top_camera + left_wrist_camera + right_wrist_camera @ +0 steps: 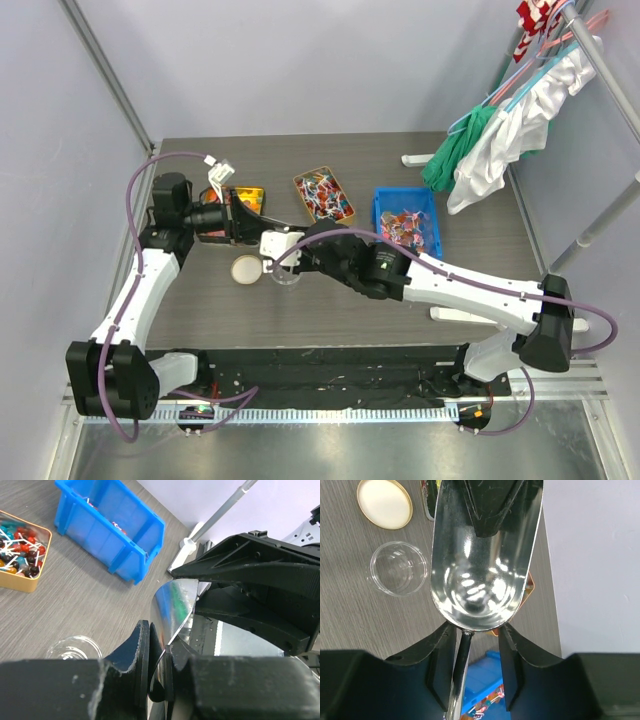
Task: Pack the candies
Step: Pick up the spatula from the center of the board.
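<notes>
right gripper [476, 635] is part open around the handle of the shiny metal scoop [482, 560] beside the clear plastic cup [398, 568]; left gripper [159, 652] seems clamped on the scoop's rim. candies [409, 228] sit in the blue plastic bin [431, 203] right of the cup.

Grey wood-grain table [400, 300], pale walls [300, 60], clothes rack [610, 80]

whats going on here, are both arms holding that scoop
It looks like a handover. The right gripper is part open around a metal scoop's handle, and the left gripper pinches the scoop's rim. The scoop is empty. An open clear jar stands on the table below with its lid beside it. Candies still sit in the gold tin and the blue bin.
</notes>
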Robot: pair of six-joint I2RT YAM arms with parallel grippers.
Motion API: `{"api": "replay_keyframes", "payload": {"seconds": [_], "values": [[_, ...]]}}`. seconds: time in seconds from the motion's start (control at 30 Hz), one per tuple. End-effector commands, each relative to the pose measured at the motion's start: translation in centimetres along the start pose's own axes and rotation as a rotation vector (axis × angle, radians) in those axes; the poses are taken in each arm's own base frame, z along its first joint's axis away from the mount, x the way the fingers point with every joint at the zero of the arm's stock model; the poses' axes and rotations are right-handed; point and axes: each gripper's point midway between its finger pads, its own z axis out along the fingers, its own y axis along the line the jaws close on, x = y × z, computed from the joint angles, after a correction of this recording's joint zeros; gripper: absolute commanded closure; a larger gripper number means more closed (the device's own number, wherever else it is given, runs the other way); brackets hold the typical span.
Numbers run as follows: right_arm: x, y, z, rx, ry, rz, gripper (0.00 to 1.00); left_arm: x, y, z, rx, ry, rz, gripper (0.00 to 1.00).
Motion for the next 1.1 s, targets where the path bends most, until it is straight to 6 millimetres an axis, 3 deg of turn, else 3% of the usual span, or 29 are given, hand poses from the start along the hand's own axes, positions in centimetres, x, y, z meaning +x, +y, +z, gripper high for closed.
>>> {"api": "replay_keyframes", "payload": {"seconds": [0.0, 0.27, 0.47, 0.73, 0.87, 1.07], "values": [[-2.8, -2.8, -0.2, 0.121, -0.066, 0.045, 0.59, 0.4, -0.8, -0.1, 0.035, 0.009, 0.002, 1.00], [-3.6, -3.9, -0.9, 0.178, -0.085, 0.053, 0.66, 0.8, -0.3, -0.1, 0.019, 0.009, 0.006, 1.00], [-3.9, -3.7, -1.3, 0.169, -0.097, 0.052, 0.83, 1.0, 0.2, 0.0, 0.000, 0.008, 0.006, 1.00], [-4.9, -3.3, -2.5, 0.124, -0.132, 0.060, 0.78, 1.5, 1.4, 0.2, -0.025, 0.015, -0.013, 1.00], [-5.4, -3.2, -2.6, 0.113, -0.141, 0.064, 0.70, 1.8, 1.8, 0.4, -0.025, 0.022, -0.024, 1.00], [-6.2, -3.0, -3.0, 0.095, -0.149, 0.060, 0.70, 2.2, 2.4, 0.4, -0.037, 0.028, -0.038, 1.00]]}}
